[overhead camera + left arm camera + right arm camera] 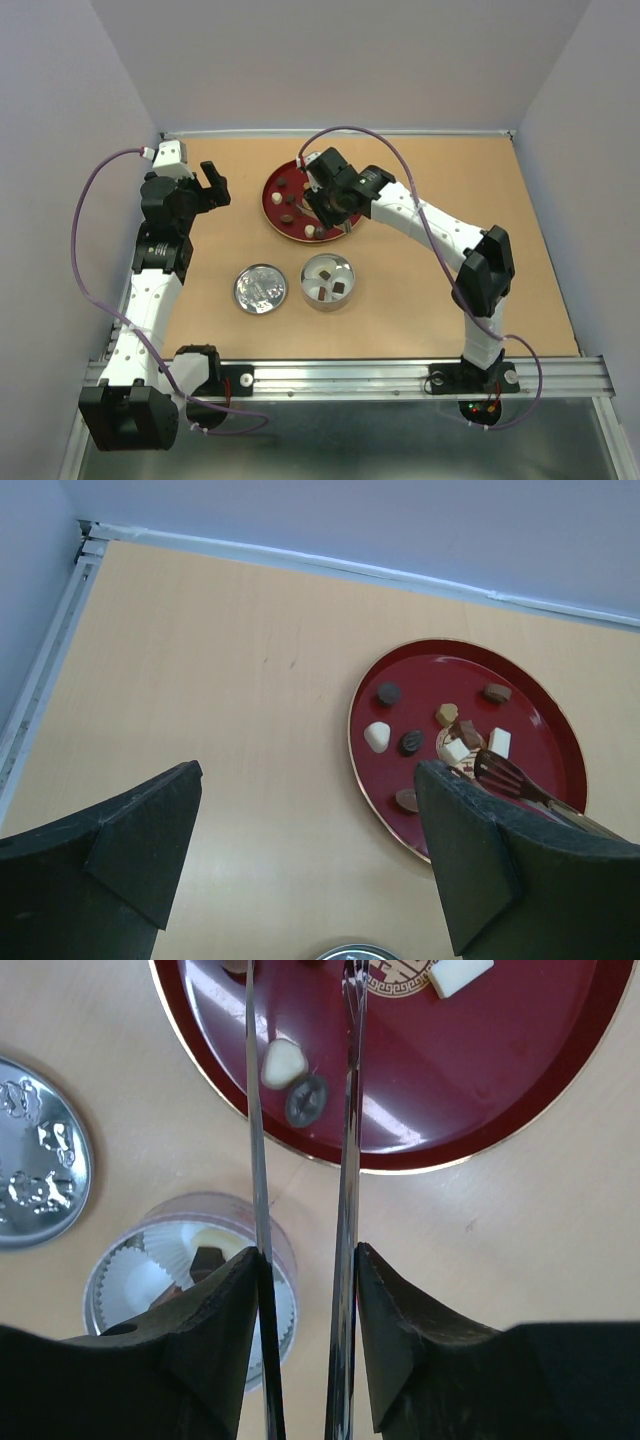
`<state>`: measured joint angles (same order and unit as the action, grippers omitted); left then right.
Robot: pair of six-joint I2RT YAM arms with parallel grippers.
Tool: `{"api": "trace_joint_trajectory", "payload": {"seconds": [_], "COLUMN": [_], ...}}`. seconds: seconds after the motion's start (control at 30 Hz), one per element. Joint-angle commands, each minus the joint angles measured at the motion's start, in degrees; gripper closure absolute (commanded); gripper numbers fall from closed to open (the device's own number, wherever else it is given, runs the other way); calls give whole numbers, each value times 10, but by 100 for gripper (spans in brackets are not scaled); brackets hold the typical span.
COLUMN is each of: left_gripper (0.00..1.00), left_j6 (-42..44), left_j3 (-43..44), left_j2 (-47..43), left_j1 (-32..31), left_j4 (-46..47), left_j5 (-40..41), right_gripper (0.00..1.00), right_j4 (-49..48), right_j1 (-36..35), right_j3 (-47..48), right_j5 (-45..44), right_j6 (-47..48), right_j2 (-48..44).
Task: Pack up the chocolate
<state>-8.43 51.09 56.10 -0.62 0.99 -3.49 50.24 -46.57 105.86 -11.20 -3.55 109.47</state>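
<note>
Several chocolate pieces, dark brown [388,692], cream [377,736] and reddish, lie on a red plate [520,680]. My right gripper [308,1260] is shut on long metal tongs [350,1160], whose two arms stand a little apart and reach over the plate's near edge, past a cream piece [283,1061] and a dark oval one [306,1100]. The tong tips [500,773] hang over the plate's middle. A round tin [327,282] with white paper cups holds a few pieces [340,289]. My left gripper [310,810] hangs open and empty left of the plate.
The tin's silver lid [260,288] lies flat just left of the tin. The red plate [272,195] sits at the back centre. Grey walls close the table at the back and both sides.
</note>
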Motion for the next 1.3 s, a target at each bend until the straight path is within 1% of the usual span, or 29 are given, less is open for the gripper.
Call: {"api": "trace_joint_trajectory", "payload": {"seconds": [0.0, 0.53, 0.83, 0.97, 1.2, 1.27], "left_gripper": [1, 1, 1, 1, 1, 1], "left_j6": [2, 3, 3, 4, 3, 4], "left_j3": [2, 2, 2, 2, 1, 2], "left_j2": [-4, -1, 1, 2, 2, 2], "left_j1": [2, 2, 2, 2, 2, 2], "left_j4": [18, 17, 16, 16, 16, 16], "left_j5": [-10, -11, -10, -9, -8, -8], "right_gripper": [52, 52, 53, 57, 67, 68], "right_j4": [-40, -55, -59, -59, -59, -59], "right_j1": [3, 16, 20, 20, 20, 21], "right_j3": [42, 58, 62, 60, 50, 47], "right_j5": [-18, 4, 5, 7, 7, 7], "right_j6": [9, 14, 17, 18, 22, 21], "right_j2": [12, 62, 74, 73, 66, 61]}}
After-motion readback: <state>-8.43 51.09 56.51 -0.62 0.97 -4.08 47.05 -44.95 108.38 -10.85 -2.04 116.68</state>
